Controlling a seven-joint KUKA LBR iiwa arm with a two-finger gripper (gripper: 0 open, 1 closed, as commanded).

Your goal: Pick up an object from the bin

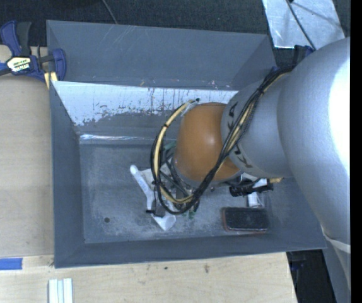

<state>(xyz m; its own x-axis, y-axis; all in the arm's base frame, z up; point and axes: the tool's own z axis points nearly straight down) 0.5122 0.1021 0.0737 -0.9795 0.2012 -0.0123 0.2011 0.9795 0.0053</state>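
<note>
White bent piece is lying just left of the claw, slanting far-left to near-right. I cannot tell how wide the claw is.

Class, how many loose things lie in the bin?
3: a white piece at mid-floor, a dark flat block by the front wall, and a small white-and-black thing just behind it. The arm may hide more.
</note>
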